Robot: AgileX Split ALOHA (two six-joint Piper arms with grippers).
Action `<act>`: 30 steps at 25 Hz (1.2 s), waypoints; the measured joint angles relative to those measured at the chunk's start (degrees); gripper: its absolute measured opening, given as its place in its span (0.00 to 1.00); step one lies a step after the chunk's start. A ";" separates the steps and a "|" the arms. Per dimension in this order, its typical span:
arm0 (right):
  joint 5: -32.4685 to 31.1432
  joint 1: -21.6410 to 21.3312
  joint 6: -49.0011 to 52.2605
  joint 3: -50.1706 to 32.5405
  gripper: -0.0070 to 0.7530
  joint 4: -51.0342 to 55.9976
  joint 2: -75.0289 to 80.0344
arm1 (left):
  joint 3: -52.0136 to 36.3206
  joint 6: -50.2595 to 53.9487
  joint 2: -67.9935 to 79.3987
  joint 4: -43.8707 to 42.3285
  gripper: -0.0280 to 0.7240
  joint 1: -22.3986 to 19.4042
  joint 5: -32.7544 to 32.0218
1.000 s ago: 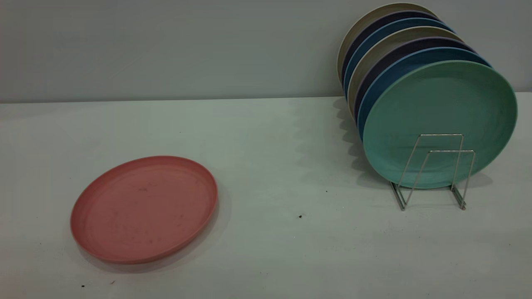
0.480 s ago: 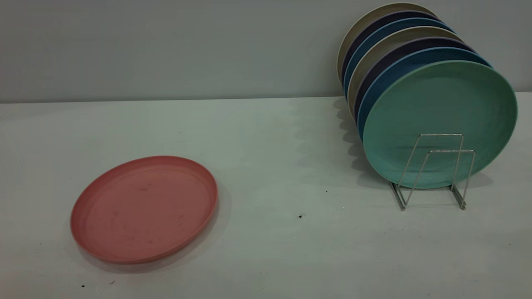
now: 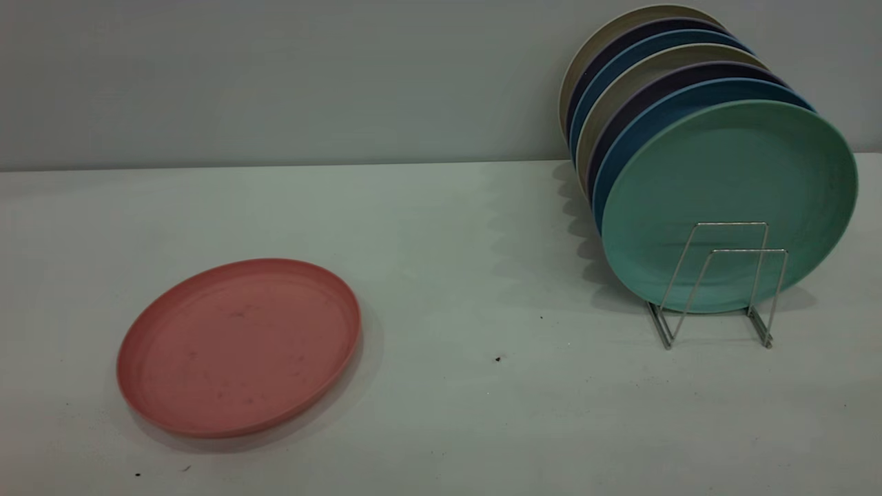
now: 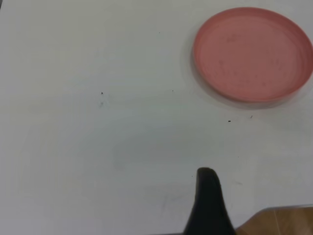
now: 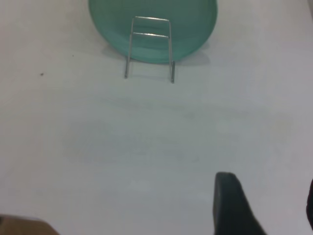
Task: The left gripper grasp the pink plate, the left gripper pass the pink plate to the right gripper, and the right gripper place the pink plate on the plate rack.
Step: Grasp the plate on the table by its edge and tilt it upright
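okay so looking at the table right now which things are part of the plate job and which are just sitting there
Part of the job:
- pink plate, flat on the table
- plate rack, front loops free
- left gripper, away from the plate
- right gripper, short of the rack

Just there:
- mint-green plate, upright in the rack
- blue, purple and beige plates behind it

You have the pink plate (image 3: 238,346) lying flat, rim up, faintly scuffed, on the table's left side. The plate rack (image 3: 716,284) stands well apart at right, its front wire loops empty.
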State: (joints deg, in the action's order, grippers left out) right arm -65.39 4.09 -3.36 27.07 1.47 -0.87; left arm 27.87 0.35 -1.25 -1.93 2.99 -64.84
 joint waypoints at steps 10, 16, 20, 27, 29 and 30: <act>7.40 0.00 -4.83 1.27 0.52 3.99 4.33 | 3.63 4.71 8.47 2.29 0.78 0.00 5.51; 16.29 0.00 -12.45 1.27 0.59 11.08 19.95 | 4.06 -2.30 29.86 15.17 0.77 0.05 17.49; 22.02 0.00 -18.91 1.27 0.61 16.76 29.63 | 4.06 -9.20 44.38 22.63 0.77 0.05 27.81; 26.94 0.00 -29.25 1.27 0.61 26.69 42.03 | 4.06 -16.87 64.87 30.84 0.77 -0.13 39.02; 27.89 0.00 -30.96 1.27 0.61 28.91 44.59 | 4.36 -20.79 70.59 33.79 0.77 -1.35 41.71; 28.34 0.00 -31.83 1.27 0.61 29.71 45.76 | 4.83 -22.72 73.99 34.83 0.77 -2.53 42.24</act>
State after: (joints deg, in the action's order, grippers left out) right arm -37.05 4.09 -35.19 28.34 31.19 44.89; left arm 32.70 -22.36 72.75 32.90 0.46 -22.60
